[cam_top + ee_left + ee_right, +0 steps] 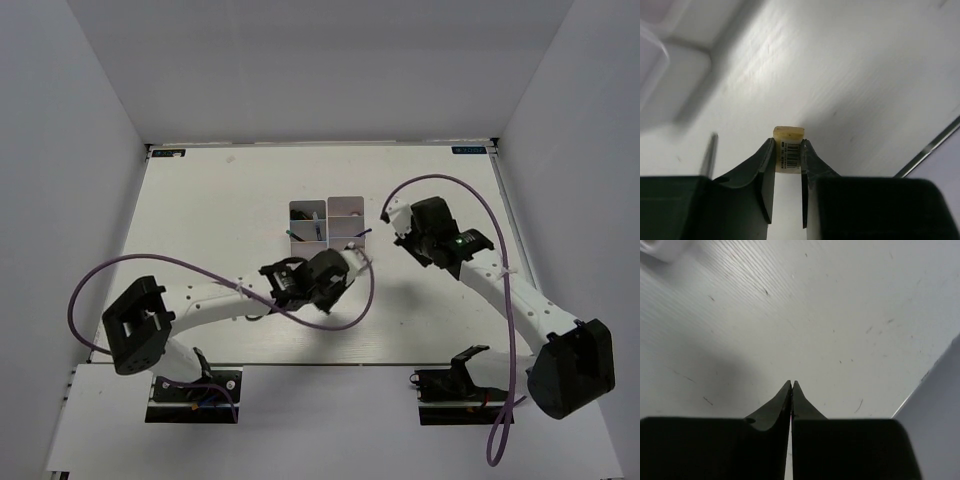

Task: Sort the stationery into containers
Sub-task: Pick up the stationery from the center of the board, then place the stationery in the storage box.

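The left fingers [765, 167] are clamping the small eraser [788, 133], probably needing a level carry to the containers [346, 206], while the right fingers [781, 402] are sitting pinched shut, empty.

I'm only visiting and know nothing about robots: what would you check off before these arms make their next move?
1. Is the left gripper clamped on the eraser: ok.
2. Eraser centred in the grip, its beige end poking out: ok.
3. Eraser lifted off the table: ok.
4. Is the right gripper shut with nothing in it: ok.
5. Way to the bins not blocked by the right gripper: ok, it sits beside them.
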Available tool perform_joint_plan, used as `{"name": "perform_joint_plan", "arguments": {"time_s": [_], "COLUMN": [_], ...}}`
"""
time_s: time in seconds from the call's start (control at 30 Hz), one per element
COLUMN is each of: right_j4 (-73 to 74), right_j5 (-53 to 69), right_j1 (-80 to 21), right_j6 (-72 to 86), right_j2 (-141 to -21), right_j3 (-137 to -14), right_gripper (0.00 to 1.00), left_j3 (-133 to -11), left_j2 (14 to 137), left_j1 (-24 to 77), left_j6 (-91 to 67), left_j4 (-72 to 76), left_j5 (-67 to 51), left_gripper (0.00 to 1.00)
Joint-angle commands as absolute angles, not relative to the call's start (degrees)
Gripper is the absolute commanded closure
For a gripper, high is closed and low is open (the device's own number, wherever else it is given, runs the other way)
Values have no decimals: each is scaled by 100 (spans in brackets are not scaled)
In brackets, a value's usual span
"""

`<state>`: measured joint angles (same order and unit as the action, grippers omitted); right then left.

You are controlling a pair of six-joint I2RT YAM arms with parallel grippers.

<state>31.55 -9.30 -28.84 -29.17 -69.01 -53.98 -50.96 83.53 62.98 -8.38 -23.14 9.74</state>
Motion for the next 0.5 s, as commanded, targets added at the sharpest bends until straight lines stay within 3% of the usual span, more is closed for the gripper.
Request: {"name": "perform_joint_plan", "arguments": {"time_s": [0.0, 0.27, 0.47], "right_j4": [2821, 2883, 2857], "right_j5": [-1635, -1196, -923], "right_j1": [-2699, -2479, -2347], "right_j6": [-2611, -2233, -2092], "right_j2": [-6584, -6012, -5792], "right_j3": [-5125, -4334, -4088], "right_gripper": [100, 100, 100], "left_j3": [-6149, -7214, -7638], "left_j2": [8621, 9763, 10204], "left_j1": [6127, 5748, 5450], "left_j6": [-572, -536, -501], "left_j4": [-2075, -1697, -1714], "left_j5": [835, 799, 1019], "left_gripper": [94, 94, 87]}}
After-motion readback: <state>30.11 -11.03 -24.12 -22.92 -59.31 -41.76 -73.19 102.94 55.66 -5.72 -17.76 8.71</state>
